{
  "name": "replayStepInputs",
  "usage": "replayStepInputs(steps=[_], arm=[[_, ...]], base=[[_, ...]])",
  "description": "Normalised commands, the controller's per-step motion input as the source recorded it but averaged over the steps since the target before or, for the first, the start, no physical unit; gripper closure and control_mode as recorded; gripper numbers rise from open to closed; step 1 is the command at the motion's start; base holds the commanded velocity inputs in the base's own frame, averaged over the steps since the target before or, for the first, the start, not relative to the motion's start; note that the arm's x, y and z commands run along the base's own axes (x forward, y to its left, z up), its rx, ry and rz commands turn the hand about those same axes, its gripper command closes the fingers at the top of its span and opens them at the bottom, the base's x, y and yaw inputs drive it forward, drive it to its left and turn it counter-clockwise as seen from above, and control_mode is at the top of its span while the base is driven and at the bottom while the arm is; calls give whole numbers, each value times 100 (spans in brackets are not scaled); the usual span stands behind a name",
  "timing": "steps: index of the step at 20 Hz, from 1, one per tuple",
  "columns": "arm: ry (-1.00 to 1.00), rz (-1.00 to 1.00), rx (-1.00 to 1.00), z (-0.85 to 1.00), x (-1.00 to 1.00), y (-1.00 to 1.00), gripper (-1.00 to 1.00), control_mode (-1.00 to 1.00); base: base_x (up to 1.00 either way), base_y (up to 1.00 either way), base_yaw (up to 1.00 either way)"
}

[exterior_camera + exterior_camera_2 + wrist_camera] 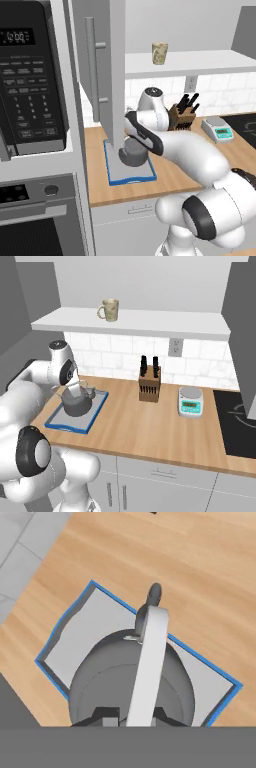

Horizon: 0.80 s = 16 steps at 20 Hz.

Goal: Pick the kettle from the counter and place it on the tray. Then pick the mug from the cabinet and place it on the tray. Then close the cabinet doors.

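The dark grey kettle (132, 154) (76, 404) (100, 672) is low over the blue-rimmed grey tray (131, 179) (68, 429) (80, 627) on the wooden counter (170, 175) (150, 426). I cannot tell whether its base touches the tray. My gripper (75, 390) (132, 714) comes down from above and is shut on the kettle's arched handle (150, 662). The beige mug (159, 53) (110, 310) stands on the white shelf of the open cabinet (135, 321), above and behind the tray. The left cabinet door (100, 65) hangs open, partly hiding the kettle in the left base view.
A knife block (181, 117) (149, 383) and a small scale (219, 129) (190, 401) stand on the counter right of the tray. The black microwave (30, 75) and an oven (30, 220) are at the left. A cooktop (237, 416) lies at the far right.
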Motion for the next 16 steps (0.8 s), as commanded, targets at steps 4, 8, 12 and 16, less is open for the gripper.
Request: replayStepInputs(steps=[4,8,12,16], arm=[[0,0,0,0,45,28,100,-100],[0,0,0,-2,49,11,100,-100],[0,0,0,-3,50,8,100,-100],[0,0,0,-12,36,2,100,-100]], base=[[0,0,0],[0,0,0],[0,0,0],[0,0,0]])
